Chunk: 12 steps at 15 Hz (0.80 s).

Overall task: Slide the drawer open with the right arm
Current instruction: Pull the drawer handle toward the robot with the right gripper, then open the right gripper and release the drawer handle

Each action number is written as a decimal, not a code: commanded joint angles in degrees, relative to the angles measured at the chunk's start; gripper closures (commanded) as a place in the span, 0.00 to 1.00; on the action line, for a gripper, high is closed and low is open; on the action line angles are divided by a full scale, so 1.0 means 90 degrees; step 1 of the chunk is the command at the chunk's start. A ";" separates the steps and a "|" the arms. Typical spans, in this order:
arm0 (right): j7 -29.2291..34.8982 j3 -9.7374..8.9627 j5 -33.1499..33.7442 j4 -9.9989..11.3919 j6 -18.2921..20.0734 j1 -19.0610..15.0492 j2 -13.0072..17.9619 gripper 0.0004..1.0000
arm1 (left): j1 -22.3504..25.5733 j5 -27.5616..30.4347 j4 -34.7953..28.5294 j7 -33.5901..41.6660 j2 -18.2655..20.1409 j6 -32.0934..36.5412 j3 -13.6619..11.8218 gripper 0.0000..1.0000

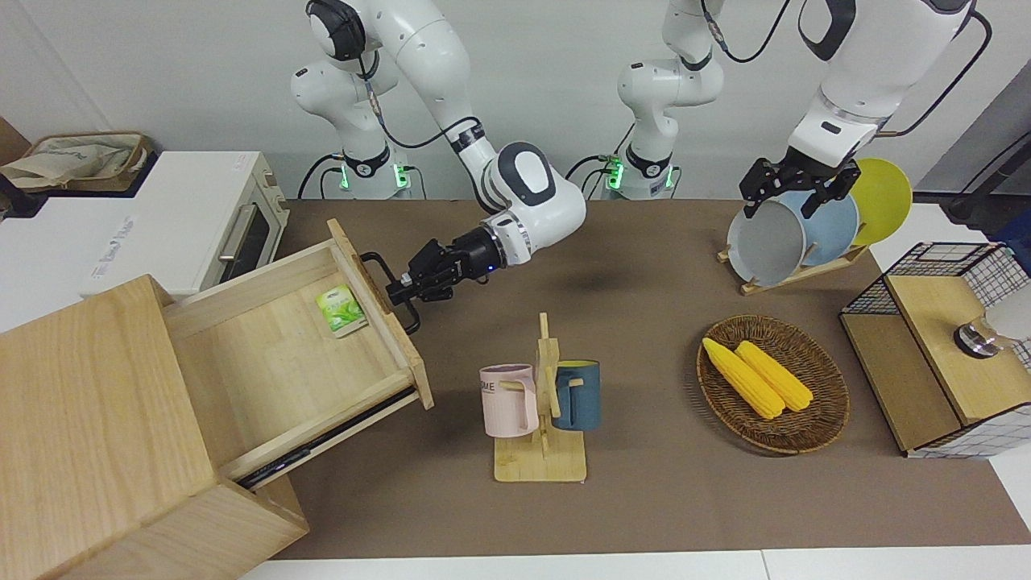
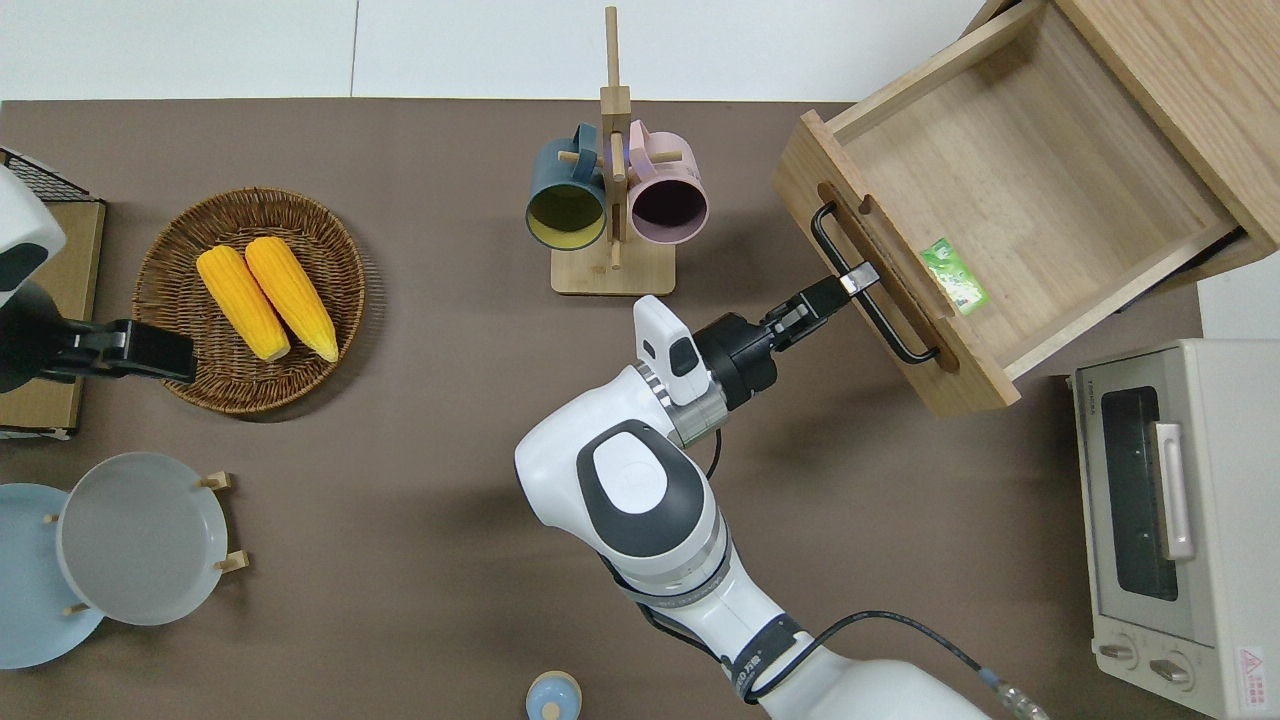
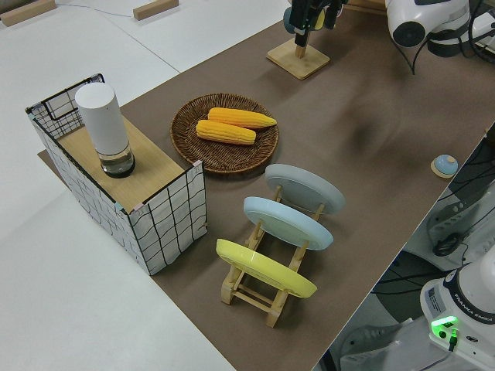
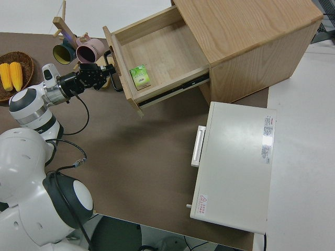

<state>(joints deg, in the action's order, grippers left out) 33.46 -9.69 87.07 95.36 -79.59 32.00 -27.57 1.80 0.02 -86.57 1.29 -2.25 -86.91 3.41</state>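
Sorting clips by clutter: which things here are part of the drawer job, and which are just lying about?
Part of the job:
- drawer, pulled well out of the cabinet
- its handle
- right gripper, shut on the handle

Lying about:
- green packet in the drawer
- mug rack
- corn basket
- plate rack
- toaster oven
- wire box
- left arm, parked
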 commanded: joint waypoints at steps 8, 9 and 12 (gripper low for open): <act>-0.0202 0.0012 -0.0241 -0.0175 -0.0083 0.0165 -0.0032 0.96 | 0.0024 -0.0109 0.0165 0.0062 -0.0072 0.0125 0.0041 0.01; -0.0202 0.0012 -0.0241 -0.0175 -0.0083 0.0165 -0.0032 0.92 | 0.0024 -0.0109 0.0165 0.0062 -0.0072 0.0125 0.0041 0.01; -0.0202 0.0012 -0.0241 -0.0175 -0.0092 0.0155 -0.0042 0.56 | 0.0024 -0.0109 0.0156 0.0062 -0.0072 0.0125 0.0041 0.01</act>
<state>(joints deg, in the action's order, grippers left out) 33.42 -9.53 86.30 94.96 -79.58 32.59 -27.57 1.80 0.02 -86.57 1.29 -2.25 -86.91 3.41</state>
